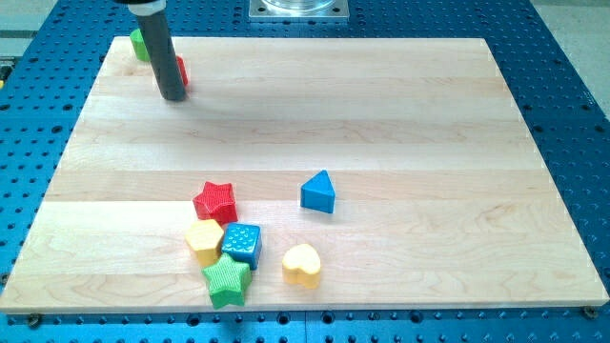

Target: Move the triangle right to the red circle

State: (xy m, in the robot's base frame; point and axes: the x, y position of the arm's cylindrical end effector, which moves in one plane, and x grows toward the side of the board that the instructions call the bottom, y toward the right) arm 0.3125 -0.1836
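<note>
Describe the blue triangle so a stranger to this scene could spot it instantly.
Start at the wooden board and find the cluster of blocks near its bottom edge. The blue triangle stands alone to the right of that cluster's red star. Unlike the blue cube in the cluster, it is peaked and touches nothing.

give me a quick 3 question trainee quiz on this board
1. True or false: my tip touches the blue triangle.
2. Which block lies nearest the view's bottom edge? A) red star B) green star C) yellow heart
3. Fill in: the red block partly hidden behind the rod sits at the view's top ____.

Key
1. False; the tip is far up at the top left, beside the red block and a green block.
2. B
3. left
</note>
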